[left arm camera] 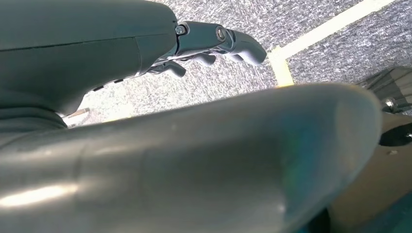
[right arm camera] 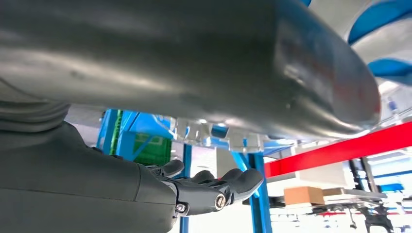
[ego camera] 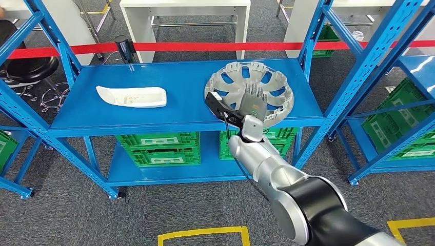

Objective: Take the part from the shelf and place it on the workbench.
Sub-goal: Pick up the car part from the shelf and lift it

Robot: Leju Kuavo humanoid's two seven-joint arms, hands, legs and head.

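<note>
Two parts lie on the top board of the blue shelf [ego camera: 154,115]: a silver wheel cover [ego camera: 250,92] at its right end and a white moulded part [ego camera: 132,96] well apart from it toward the left. The right arm reaches up and forward from the lower right of the head view, silver forearm leading to the right robot hand [ego camera: 252,102], which sits over the near half of the wheel cover with its fingers [ego camera: 255,93] pointing away from the robot and lying fairly straight and a little apart. A black block at the wrist, with a cable running down the forearm, covers the cover's near-left rim. Whether the fingers touch the cover or hover just above it cannot be told from the head view.

From the right wrist view, the right robot hand shows as a thick grey thumb across the picture and dark fingers [right arm camera: 214,187] beyond it, loosely extended with a gap between thumb and fingers; nothing is clamped between them. Pale spokes of the wheel cover [right arm camera: 374,53] with blue showing through them are cut off at the corner, blurred.

Seen from the left wrist view, the left robot hand [left arm camera: 204,48] hangs over grey carpet with a yellow floor line, its dark fingers [left arm camera: 233,41] gently bent, apart from the thumb, holding nothing. The thumb hides much of the floor.

Green crates [ego camera: 159,148] sit on the lower board, and a red tape barrier [ego camera: 215,47] runs behind the shelf.
</note>
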